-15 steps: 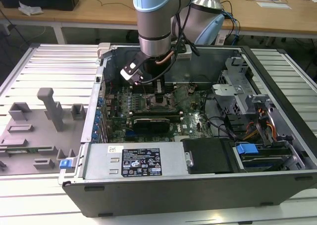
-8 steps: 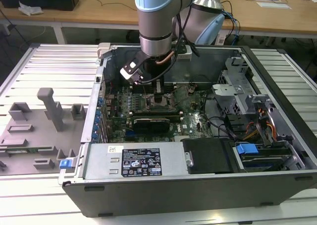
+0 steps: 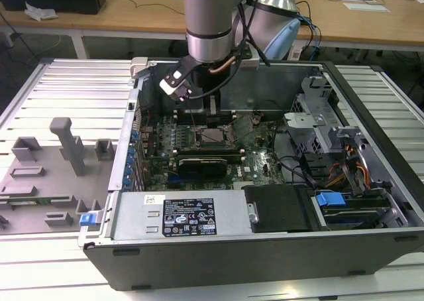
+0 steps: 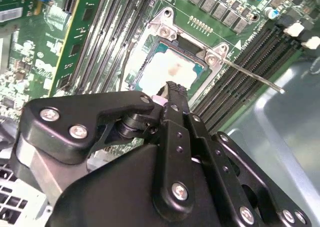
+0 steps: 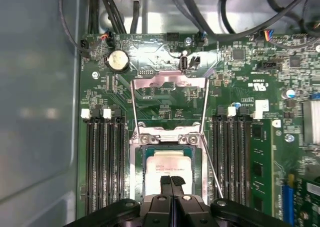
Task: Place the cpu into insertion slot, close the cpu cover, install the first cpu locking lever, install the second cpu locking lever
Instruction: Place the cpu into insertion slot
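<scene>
The cpu (image 5: 169, 163) lies flat in the insertion slot (image 5: 138, 159) on the green motherboard, its pale metal top showing. It also shows in the second wrist view as the cpu (image 4: 167, 67). The cpu cover (image 5: 170, 78) is swung open and tilted back beyond its hinge. A thin locking lever (image 5: 213, 171) sticks out loose beside the socket, and the same lever (image 4: 252, 76) juts over the memory slots. My gripper (image 5: 171, 180) is shut with nothing in it, its black tips just above the chip's near edge. In the exterior view the gripper (image 3: 212, 115) hangs over the cpu (image 3: 213, 136).
Long black memory slots (image 5: 102, 162) flank the socket on both sides. Cables (image 5: 150, 7) hang along the case wall. A grey power supply box (image 3: 179, 215) sits at the case front, with a drive cage (image 3: 318, 125) on the exterior view's right. Grey fixture blocks (image 3: 66, 145) stand outside.
</scene>
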